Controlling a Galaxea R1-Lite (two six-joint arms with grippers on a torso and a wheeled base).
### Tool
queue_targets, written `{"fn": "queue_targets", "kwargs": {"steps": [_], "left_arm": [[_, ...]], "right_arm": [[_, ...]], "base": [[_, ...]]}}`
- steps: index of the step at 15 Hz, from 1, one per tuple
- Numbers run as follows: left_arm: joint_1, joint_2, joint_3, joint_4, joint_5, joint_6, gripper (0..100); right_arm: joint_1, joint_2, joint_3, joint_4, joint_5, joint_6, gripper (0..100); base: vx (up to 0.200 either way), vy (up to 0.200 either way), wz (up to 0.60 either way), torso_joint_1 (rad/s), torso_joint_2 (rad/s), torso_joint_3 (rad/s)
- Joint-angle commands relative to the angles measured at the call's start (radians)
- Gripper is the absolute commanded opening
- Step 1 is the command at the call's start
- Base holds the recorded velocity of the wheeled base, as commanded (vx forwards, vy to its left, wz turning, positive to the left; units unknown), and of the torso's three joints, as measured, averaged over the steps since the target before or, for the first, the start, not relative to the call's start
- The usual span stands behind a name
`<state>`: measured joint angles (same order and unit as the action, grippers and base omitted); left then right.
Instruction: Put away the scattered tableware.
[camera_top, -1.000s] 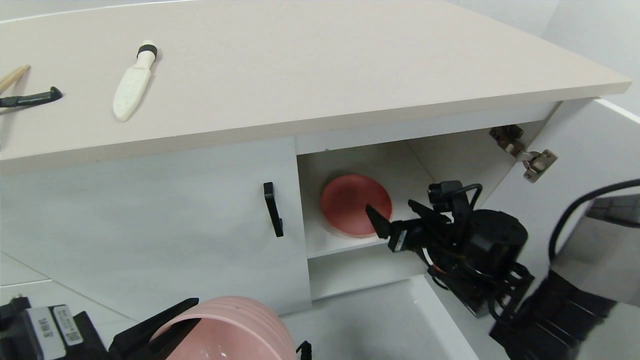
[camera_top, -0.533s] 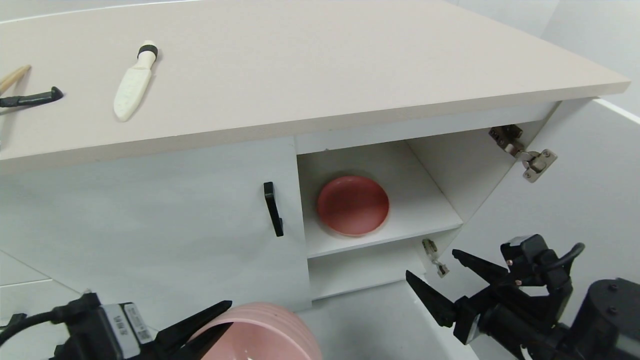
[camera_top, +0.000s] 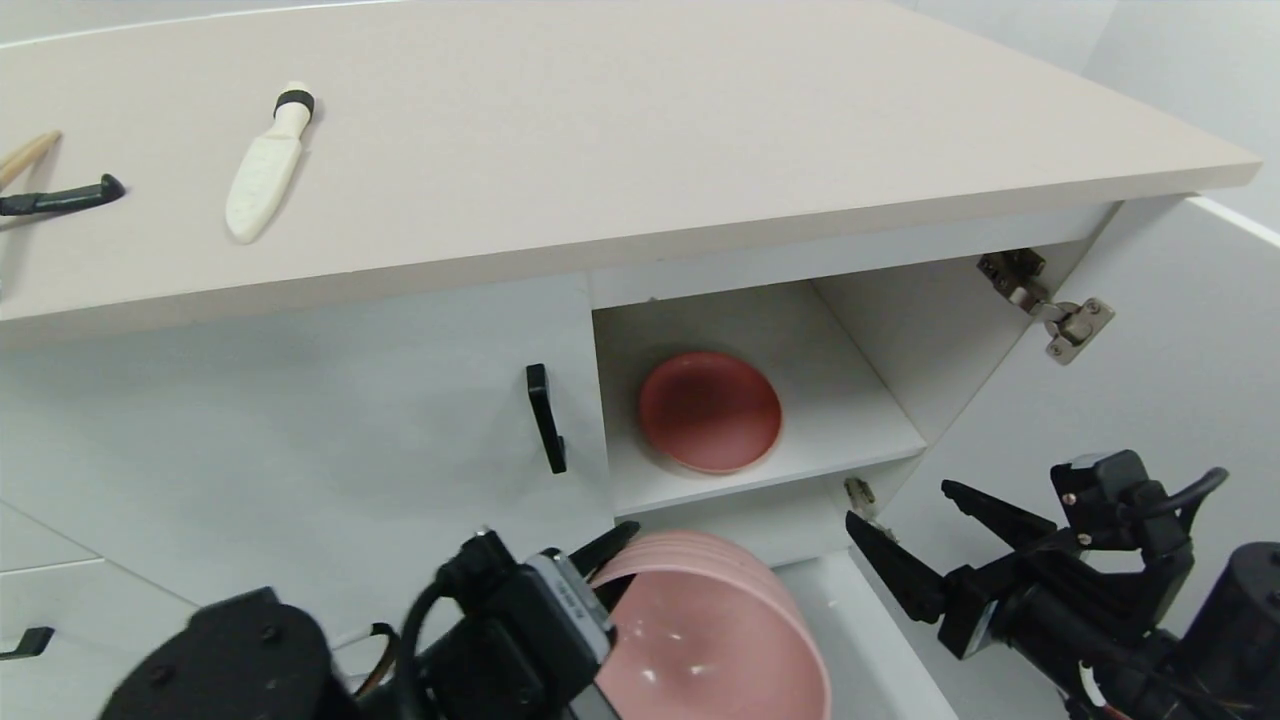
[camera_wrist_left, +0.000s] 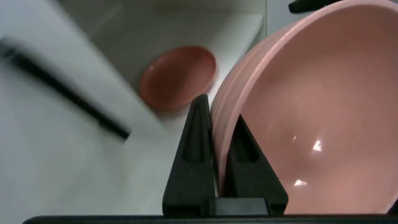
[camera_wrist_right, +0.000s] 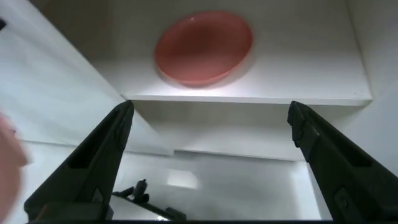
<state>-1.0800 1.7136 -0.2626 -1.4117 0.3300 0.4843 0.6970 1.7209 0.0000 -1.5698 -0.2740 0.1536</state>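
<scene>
Left end effector (camera_wrist_left: 216, 124) pinches the pink bowl (camera_top: 710, 630) by its rim. Right end effector (camera_top: 898, 503) is spread and faces the red plate (camera_top: 710, 410) on the cabinet shelf (camera_top: 850, 420).

Looked like a kitchen. Beige countertop (camera_top: 700, 120) ran over white base cabinets: shut door w/ black handle (camera_top: 545, 418), next door swung open on metal hinge (camera_top: 1060, 318), white shelf (camera_top: 850, 420) inside w/ red plate (camera_top: 710, 410) on it. Tableware about: cream knife (camera_top: 265, 165) & black-handled utensil (camera_top: 60, 195) lay on the top, pink bowl (camera_top: 720, 640) in front of the cupboard. Walls plain, pale.
</scene>
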Motion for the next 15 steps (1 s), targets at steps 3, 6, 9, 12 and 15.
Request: {"fn": "queue_targets", "kwargs": {"steps": [3,6,9,12,15], "left_arm": [[0.002,0.299,-0.133,-0.159,0.006,0.093,0],[0.028,0.322,-0.202,-0.159,0.012,0.111,0],[0.054,0.339,-0.222,-0.159,0.012,0.148,0],[0.077,0.359,-0.277,-0.159,0.018,0.154,0],[0.083,0.422,-0.42,-0.159,0.07,0.191,0]], "right_arm": [[-0.036,-0.006,0.0,-0.001,-0.005,-0.02,100],[-0.042,-0.004,0.0,-0.001,-0.007,-0.02,100],[-0.096,-0.006,0.0,-0.001,-0.007,-0.02,100],[-0.106,-0.007,0.0,-0.001,-0.007,-0.02,100],[-0.108,-0.018,0.0,-0.001,-0.007,-0.02,100]], "base": [[0.0,0.0,0.0,0.0,0.0,0.0],[0.0,0.0,0.0,0.0,0.0,0.0],[0.0,0.0,0.0,0.0,0.0,0.0],[0.0,0.0,0.0,0.0,0.0,0.0],[0.0,0.0,0.0,0.0,0.0,0.0]]}}
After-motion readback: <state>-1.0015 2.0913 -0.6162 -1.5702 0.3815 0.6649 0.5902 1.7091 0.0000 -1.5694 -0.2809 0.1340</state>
